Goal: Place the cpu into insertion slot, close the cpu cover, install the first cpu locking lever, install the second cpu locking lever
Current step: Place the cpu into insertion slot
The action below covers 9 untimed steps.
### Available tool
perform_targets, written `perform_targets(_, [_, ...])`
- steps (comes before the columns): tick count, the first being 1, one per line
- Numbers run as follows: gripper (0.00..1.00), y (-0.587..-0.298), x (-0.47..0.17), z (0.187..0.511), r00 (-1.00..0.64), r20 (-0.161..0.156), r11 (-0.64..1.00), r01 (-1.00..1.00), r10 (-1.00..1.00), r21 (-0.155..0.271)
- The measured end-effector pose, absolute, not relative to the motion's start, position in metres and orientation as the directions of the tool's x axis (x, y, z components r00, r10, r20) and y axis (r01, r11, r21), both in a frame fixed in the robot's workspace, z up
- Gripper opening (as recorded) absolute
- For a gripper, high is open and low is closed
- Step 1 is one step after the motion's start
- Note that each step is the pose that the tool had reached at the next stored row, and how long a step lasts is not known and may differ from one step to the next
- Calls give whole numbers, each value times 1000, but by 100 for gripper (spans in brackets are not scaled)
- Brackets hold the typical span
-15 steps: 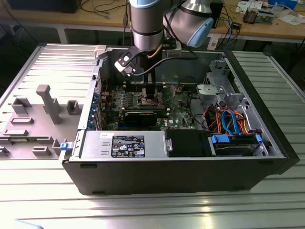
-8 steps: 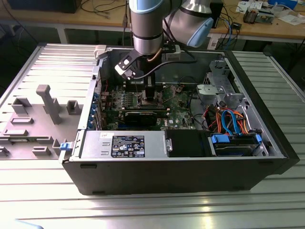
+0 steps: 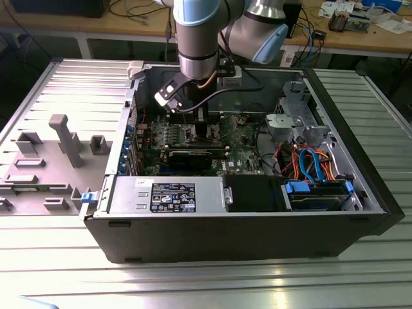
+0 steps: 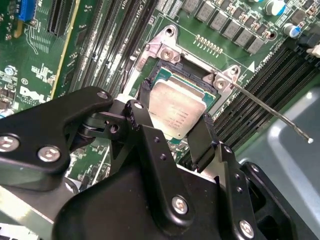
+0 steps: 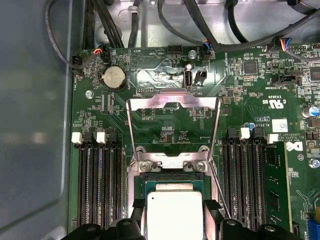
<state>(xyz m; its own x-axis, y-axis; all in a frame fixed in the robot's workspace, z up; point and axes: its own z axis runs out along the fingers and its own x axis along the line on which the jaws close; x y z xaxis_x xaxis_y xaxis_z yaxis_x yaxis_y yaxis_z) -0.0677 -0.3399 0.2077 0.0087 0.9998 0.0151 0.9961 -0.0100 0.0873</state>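
Note:
My gripper (image 4: 173, 112) reaches down into the open computer case (image 3: 257, 219), over the green motherboard. Its two black fingers (image 4: 144, 92) are shut on opposite edges of the cpu (image 4: 176, 111), a flat square chip with a silvery top. The cpu (image 5: 175, 212) lies level in the insertion slot (image 4: 165, 47), whose silver frame shows around it. The cpu cover (image 5: 150, 102) stands swung open behind the insertion slot (image 5: 172, 166), board visible through its window. A thin wire locking lever (image 4: 272, 112) sticks out free from one socket corner. In the exterior view the gripper (image 3: 203, 132) hides the socket.
Black memory slots (image 5: 97, 180) run along both sides of the socket, with more (image 5: 250, 170) on the other side. Cables (image 5: 210, 20) hang near the case wall. A power supply (image 3: 167, 196), drive bay (image 3: 318, 193) and coloured wires (image 3: 309, 161) fill the case's near side. Grey fixtures (image 3: 64, 138) stand outside.

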Motion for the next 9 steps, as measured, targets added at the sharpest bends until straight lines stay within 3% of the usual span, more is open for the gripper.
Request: perform_targets(9, [55, -340, -68, 203, 9, 10, -10, 996, 1000, 87])
